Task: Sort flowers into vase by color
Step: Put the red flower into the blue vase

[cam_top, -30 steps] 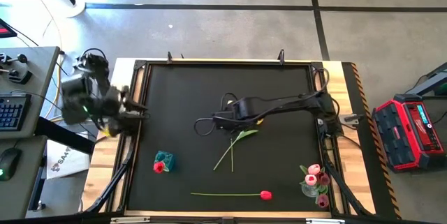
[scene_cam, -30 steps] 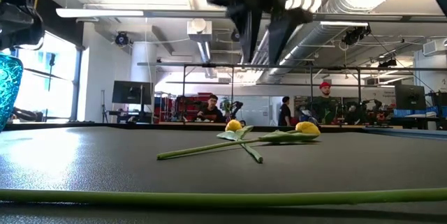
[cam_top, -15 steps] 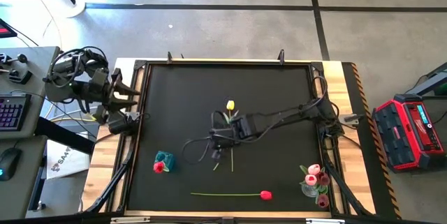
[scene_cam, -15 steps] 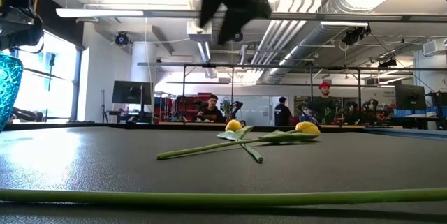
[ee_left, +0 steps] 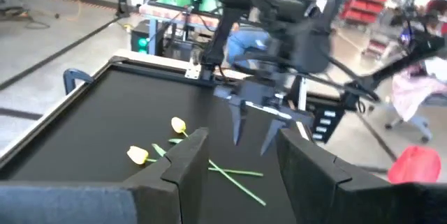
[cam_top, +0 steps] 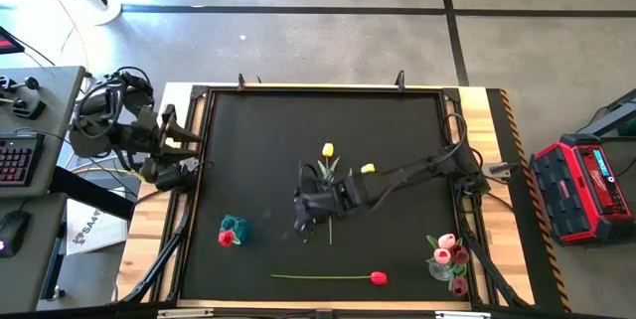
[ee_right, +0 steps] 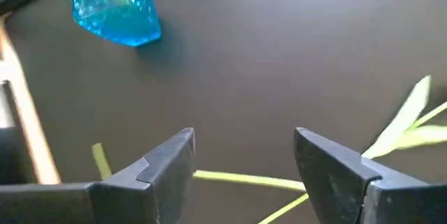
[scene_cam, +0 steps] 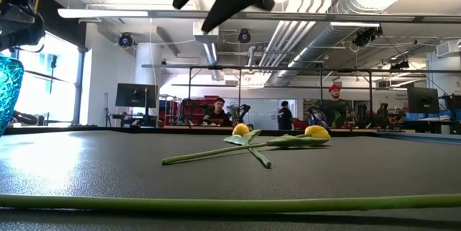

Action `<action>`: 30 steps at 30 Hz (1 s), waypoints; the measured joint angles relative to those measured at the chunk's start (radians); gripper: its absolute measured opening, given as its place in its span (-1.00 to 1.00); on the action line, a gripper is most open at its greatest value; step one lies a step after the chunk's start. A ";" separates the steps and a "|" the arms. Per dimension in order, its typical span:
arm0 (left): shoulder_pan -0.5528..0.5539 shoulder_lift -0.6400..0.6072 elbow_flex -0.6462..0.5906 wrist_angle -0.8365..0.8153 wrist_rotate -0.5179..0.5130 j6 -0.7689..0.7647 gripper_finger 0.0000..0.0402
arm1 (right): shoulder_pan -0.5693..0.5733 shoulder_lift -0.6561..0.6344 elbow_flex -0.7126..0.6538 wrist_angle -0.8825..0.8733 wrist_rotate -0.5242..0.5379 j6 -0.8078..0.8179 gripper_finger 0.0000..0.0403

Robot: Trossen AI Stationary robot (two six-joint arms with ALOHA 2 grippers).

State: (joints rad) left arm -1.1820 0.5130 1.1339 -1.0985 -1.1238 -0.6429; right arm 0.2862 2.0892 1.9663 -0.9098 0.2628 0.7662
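Two yellow tulips (cam_top: 328, 149) (cam_top: 368, 169) lie crossed on the black mat, stems (ee_right: 244, 180) running toward the near edge. They show in the low view as heads (scene_cam: 240, 129) (scene_cam: 317, 132). A red tulip (cam_top: 378, 278) lies flat by the near edge. A blue vase (cam_top: 234, 228) holds a red flower; a clear vase (cam_top: 444, 262) holds pink ones. My right gripper (cam_top: 304, 218) (ee_right: 241, 161) hovers open, well above the yellow tulips' lower stems (scene_cam: 205, 1). My left gripper (ee_left: 241, 161) is open, off the table's left edge (cam_top: 164, 145).
The mat is framed by a raised black rail (cam_top: 318, 90) on a wooden table. Black cables trail from the right arm across the mat (cam_top: 417, 165). A keyboard and gear sit left of the table (cam_top: 15, 160); a red case stands to the right (cam_top: 586, 185). People stand in the room behind (scene_cam: 333, 109).
My right gripper has travelled from above the yellow tulip heads toward the near edge and slightly left, along the stems, uncovering both heads. My left arm has swung and settled at the table's left edge. The flowers have not moved.
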 joint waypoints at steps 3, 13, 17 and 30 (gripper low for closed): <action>0.000 0.010 0.000 0.006 -0.002 -0.031 -0.24 | 0.039 0.000 0.000 0.005 0.175 -0.039 0.15; 0.000 0.010 0.000 0.057 0.096 -0.017 -0.24 | 0.032 0.000 0.000 0.068 0.282 0.147 0.15; 0.000 0.010 0.000 0.056 0.133 0.011 -0.24 | -0.012 0.000 0.000 0.081 0.283 0.340 0.15; 0.000 0.010 0.000 0.018 0.130 0.079 -0.24 | -0.141 0.000 0.000 -0.141 -0.184 0.751 0.15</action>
State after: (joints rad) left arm -1.1820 0.5228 1.1343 -1.0803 -0.9938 -0.5638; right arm 0.1456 2.0892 1.9663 -1.0513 0.0786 1.5172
